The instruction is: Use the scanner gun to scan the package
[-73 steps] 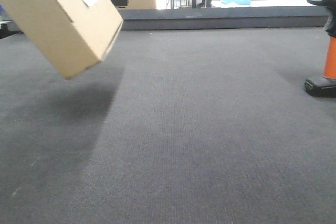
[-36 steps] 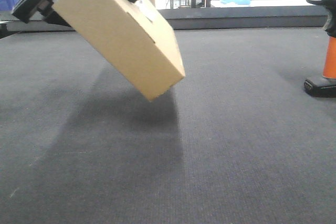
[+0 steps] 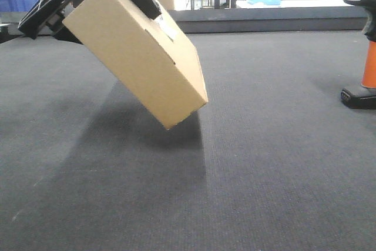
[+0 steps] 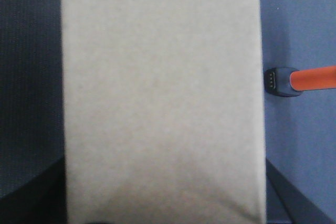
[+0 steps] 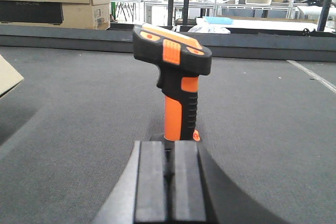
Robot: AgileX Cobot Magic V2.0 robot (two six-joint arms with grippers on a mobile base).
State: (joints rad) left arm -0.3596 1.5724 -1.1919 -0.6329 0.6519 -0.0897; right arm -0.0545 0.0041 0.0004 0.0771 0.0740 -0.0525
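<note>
A: We log the left gripper with its jaws clamped on the package. The box is tilted, its low corner close to the counter; we cannot tell whether it touches.
B: We agree. A white label is on the upper face. The scanner gun?
A: It stands upright on its base, well right of the package. The right gripper is just before it, jaws together and empty.

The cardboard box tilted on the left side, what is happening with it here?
The left gripper holds the package tilted, low over the dark mat; whether its bottom corner touches the mat is unclear. The scanner gun stands upright on its base at the right, untouched. The right gripper is shut and empty, facing the scanner gun.
</note>
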